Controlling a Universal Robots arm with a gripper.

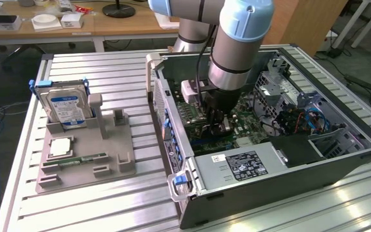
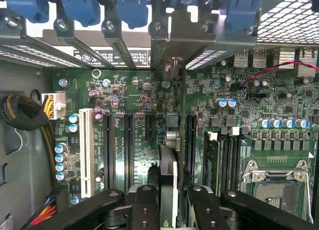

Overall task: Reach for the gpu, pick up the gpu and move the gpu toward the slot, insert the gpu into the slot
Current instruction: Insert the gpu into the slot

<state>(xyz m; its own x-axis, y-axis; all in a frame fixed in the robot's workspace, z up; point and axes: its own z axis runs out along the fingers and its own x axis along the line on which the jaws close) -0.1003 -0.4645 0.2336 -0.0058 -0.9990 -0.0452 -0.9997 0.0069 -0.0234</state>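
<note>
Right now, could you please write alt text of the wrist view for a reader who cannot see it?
The claw holds the gpu edge-on just above the green motherboard, among its black expansion slots. Blue retention clips line the case's rear bracket bars beyond.

Lab — robot arm (image 1: 237, 43), open PC case (image 1: 340, 159)

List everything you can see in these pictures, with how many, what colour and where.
computer case: one, dark grey, open, on the slatted table
motherboard: one, green, inside the case
gpu: one, edge-on, held upright over the motherboard's slots
hard drive: one, silver with blue label, standing in the grey holder
memory stick: one, green, standing on its long edge in the holder
gripper: one, black, closed on the gpu, inside the case
</note>
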